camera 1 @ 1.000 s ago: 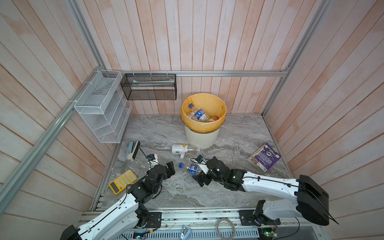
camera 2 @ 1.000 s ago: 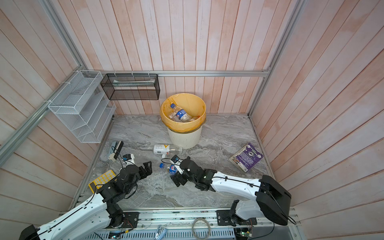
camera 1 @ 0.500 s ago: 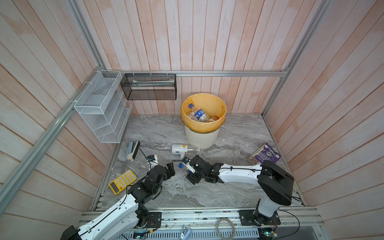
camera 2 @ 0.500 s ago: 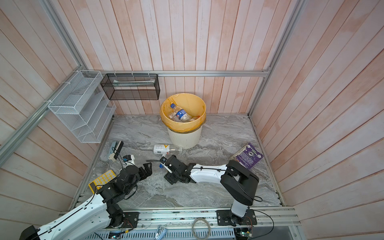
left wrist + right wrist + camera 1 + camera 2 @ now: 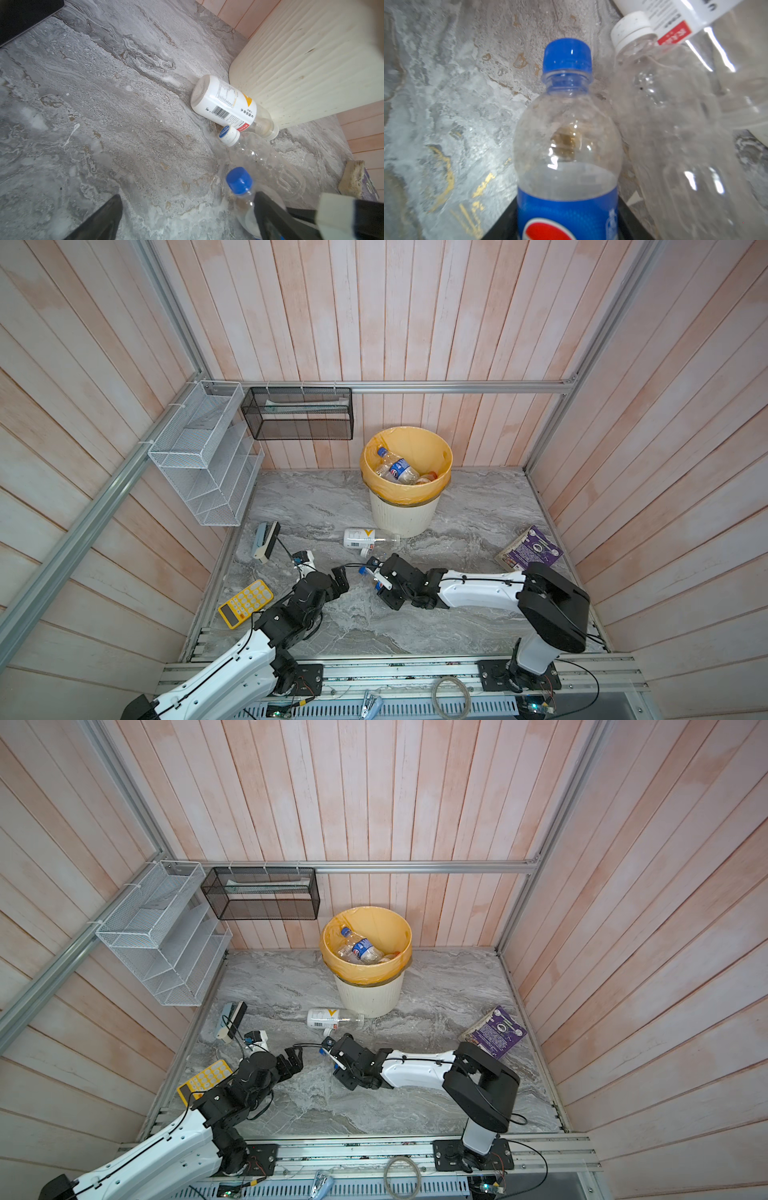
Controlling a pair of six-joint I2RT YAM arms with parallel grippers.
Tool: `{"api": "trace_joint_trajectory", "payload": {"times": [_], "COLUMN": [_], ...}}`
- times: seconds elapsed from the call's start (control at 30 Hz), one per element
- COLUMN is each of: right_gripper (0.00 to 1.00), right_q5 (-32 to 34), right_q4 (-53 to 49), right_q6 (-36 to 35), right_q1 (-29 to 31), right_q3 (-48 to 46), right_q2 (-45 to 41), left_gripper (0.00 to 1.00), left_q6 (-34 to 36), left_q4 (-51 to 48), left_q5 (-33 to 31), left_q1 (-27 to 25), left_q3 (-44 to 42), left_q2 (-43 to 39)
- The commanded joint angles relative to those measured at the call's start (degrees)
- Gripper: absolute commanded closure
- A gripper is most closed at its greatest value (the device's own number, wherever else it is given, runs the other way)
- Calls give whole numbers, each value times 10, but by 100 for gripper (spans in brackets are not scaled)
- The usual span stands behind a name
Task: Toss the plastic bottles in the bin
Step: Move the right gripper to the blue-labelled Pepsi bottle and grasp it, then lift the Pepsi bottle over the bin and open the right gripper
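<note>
Top views: against a second ago, seeing the right gripper point(image 5: 376, 578) slid toward the left arm's side, elbow folded in, jaws gone from wide to clamped on the blue-cap bottle point(image 5: 363, 571). Barely any shift of the bottle itself: lying on the marble surface point(image 5: 457, 614), in front of the bin point(image 5: 401, 516), apart from it. No change at the left gripper point(image 5: 341, 580): same spot, jaws spread fully, nothing held, just beside that bottle's cap. Likewise unmoved: white-label bottle point(image 5: 358, 538) and white-cap bottle point(image 5: 365, 551) at the bin's foot, binned bottles point(image 5: 395, 466) inside the yellow liner.

Left wrist: on the white-label bottle point(image 5: 224, 101), right up against the bin wall point(image 5: 311, 62), reading a barcode, a small printed table, a yellow triangle, black Chinese characters and a red tag; too small to spell out. Blue round print on the cap of the white-cap bottle point(image 5: 259, 158), illegible.

Right wrist: red-white-blue Pepsi globe on the blue label of the blue-cap bottle point(image 5: 566, 145); black jaws tight against both sides of that label.
</note>
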Motion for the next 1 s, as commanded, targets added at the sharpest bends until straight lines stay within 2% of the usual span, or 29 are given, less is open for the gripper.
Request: {"api": "trace_joint_trajectory", "payload": {"times": [0.0, 0.13, 0.27, 0.37, 0.47, 0.5, 0.57, 0.73, 0.8, 0.87, 0.93, 0.97], "right_gripper": [48, 50, 52, 53, 53, 53, 53, 53, 53, 40, 25, 21], "right_q5": [27, 73, 149, 203, 246, 251, 216, 11, -49, -105, -89, -64], "right_q4": [35, 69, 70, 72, 94, 98, 91, 79, 49, -29, -116, -138], "right_q6": [45, 73, 70, 39, -12, -27, -46, -35, -26, -35, -35, -28], "right_q1": [3, 5, 4, 4, 0, -9, -49, -230, -271, -282, -284, -287], "right_q3": [-48, -129, -160, -153, -126, -105, -51, 130, 224, 347, 444, 469], "right_q2": [-110, -290, -464, -550, -582, -573, -531, -317, -211, -108, -29, -10], "left_gripper": [0, 0, 0, 0, 0, 1, 0, 1, 0, 0, 0, 0], "left_q6": [4, 9, 15, 21, 25, 26, 27, 32, 34, 33, 33, 34], "left_q4": [-6, 8, 24, 26, 37, 43, 54, 69, 81, 86, 81, 76], "left_q5": [5, 3, 5, 6, 13, 16, 25, 47, 58, 67, 71, 71], "left_q1": [4, 3, 4, 4, 4, 3, 4, 3, 3, 3, 3, 3], "left_q3": [1, 1, 7, 18, 26, 28, 33, 51, 51, 50, 53, 55], "left_q2": [-3, -3, 5, 20, 38, 45, 60, 96, 105, 113, 118, 119]}}
